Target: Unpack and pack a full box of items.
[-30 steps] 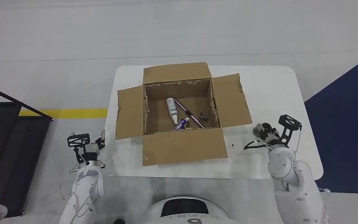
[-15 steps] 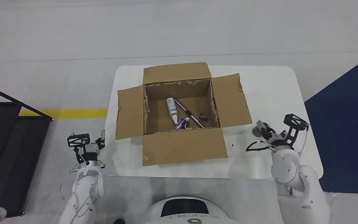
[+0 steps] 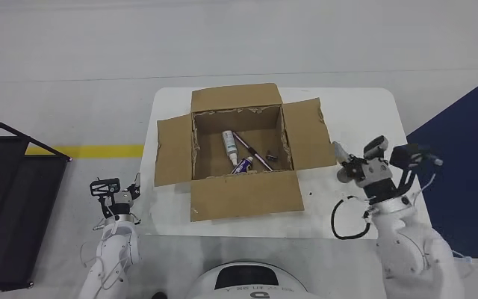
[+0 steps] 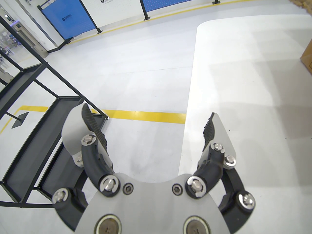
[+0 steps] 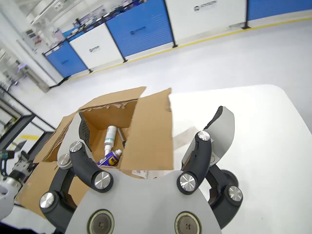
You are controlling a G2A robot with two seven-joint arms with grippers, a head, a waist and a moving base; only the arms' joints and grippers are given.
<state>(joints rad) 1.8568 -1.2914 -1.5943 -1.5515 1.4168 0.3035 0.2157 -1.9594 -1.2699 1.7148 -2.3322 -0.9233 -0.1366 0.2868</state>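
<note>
An open cardboard box (image 3: 243, 194) stands mid-table with all its flaps folded out. Inside lie a white bottle (image 3: 229, 147), a blue spray can (image 3: 240, 167), a thin purple tool (image 3: 251, 152) and a small dark item (image 3: 272, 158). My right gripper (image 3: 357, 154) hangs open and empty above the table just right of the box's right flap. In the right wrist view this gripper (image 5: 152, 120) faces the box (image 5: 151, 135), where the bottle (image 5: 110, 136) and can (image 5: 109, 158) show. Open and empty too, my left gripper (image 3: 128, 188) sits off the table's left edge, over the floor (image 4: 148, 114).
The white table (image 3: 358, 112) has bare surface right of and behind the box. A black metal rack (image 4: 36, 122) stands on the floor to the left, beside a yellow floor line (image 3: 89, 150). A black cable (image 3: 343, 220) loops under the right arm.
The right arm has risen and carried its open gripper a little farther from the front edge, turning toward the box. The left arm has stayed still.
</note>
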